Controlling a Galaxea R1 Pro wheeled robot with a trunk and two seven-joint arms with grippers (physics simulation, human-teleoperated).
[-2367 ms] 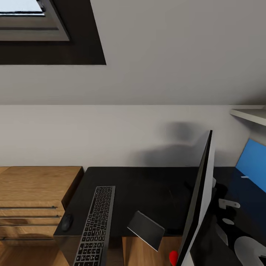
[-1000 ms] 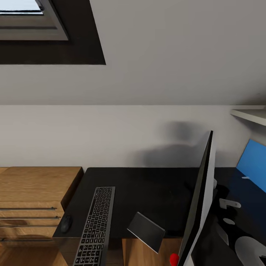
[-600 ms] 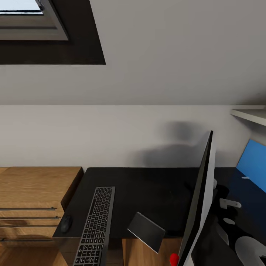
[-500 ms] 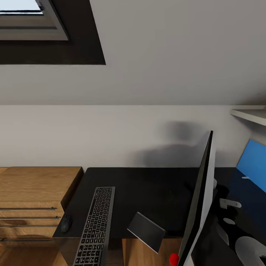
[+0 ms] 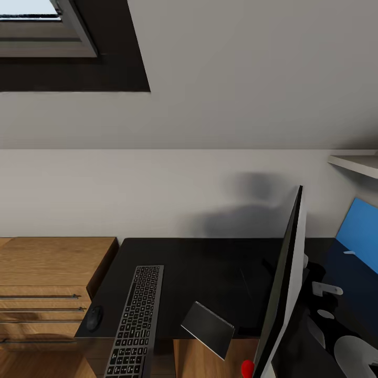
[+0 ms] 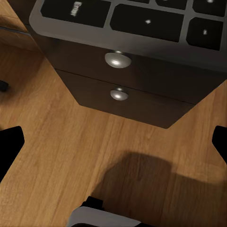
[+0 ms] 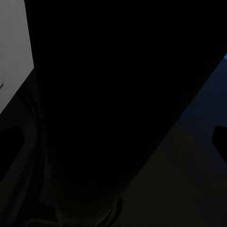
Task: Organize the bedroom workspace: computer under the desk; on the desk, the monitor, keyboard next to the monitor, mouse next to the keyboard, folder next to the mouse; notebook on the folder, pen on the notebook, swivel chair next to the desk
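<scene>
The black desk carries the keyboard lying lengthwise near its left end, with the small black mouse just left of it at the desk's corner. The dark grey notebook hangs tilted over the front edge. The monitor stands edge-on at the right, a red light at its lower corner. My left gripper is open over the wood floor, facing the desk's drawers with round silver knobs, and the keyboard juts out above them. My right gripper is open in deep shadow.
A light-wood chest with bar handles adjoins the desk's left end. A blue wall panel and a shelf are at the right, behind the monitor. A window is at the upper left. Wood floor lies before the drawers.
The whole head picture has shifted very slightly since the oldest frame, so the camera moved. The keyboard, mouse, notebook and monitor lie as before.
</scene>
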